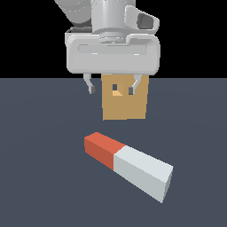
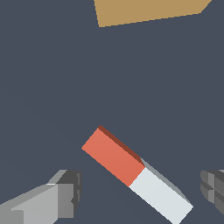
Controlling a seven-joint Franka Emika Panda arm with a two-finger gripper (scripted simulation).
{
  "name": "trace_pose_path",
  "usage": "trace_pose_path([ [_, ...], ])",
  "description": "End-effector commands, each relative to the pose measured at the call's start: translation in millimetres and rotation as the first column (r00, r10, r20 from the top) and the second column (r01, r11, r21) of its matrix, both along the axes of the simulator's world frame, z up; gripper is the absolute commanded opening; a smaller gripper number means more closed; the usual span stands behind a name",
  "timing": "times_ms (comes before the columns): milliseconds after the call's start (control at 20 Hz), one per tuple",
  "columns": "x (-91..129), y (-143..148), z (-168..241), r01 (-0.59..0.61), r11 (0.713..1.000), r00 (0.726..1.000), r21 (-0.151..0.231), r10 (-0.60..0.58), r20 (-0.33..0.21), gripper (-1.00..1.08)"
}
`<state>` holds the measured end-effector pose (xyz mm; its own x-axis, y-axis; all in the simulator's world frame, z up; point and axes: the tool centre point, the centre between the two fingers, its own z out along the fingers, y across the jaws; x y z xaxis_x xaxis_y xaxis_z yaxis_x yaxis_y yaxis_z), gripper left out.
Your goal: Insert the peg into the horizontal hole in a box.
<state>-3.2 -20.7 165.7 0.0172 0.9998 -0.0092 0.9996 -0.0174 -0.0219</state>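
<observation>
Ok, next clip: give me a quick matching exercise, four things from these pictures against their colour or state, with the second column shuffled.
Things:
1. peg
2. box
3. hole
4. gripper

States:
A. plain tan, standing on the floor
B. open, fingers empty, above the floor
C. red-orange and white, lying flat
D. small square opening in the box's face

Pairs: 1-C, 2-A, 3-D, 4-B

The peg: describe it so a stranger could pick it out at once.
On the dark grey floor, in front of the tan box, lies one long square-sectioned bar, the peg. It rests flat and askew, apart from the box, below the open tool. Only it is two-coloured: red-orange at one end, white along the rest.
</observation>
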Motion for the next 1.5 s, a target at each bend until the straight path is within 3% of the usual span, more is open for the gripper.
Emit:
trace_pose_path([
  [0,0.0,0.0,0.0,0.000,1.000,1.000,0.000,0.000,0.000,1.00],
  [450,0.2,-5.9,-4.7,-0.045,0.999,0.999,0.001,0.045,0.001,1.00],
  [850,2.2,-21.2,-17.0,-0.161,0.987,0.987,0.003,0.161,0.003,1.00],
  [1150,6.7,-37.7,-30.7,-0.288,0.958,0.958,0.005,0.288,0.007,1.00],
  [1450,13.9,-54.3,-45.3,-0.416,0.910,0.910,0.007,0.416,0.010,1.00],
])
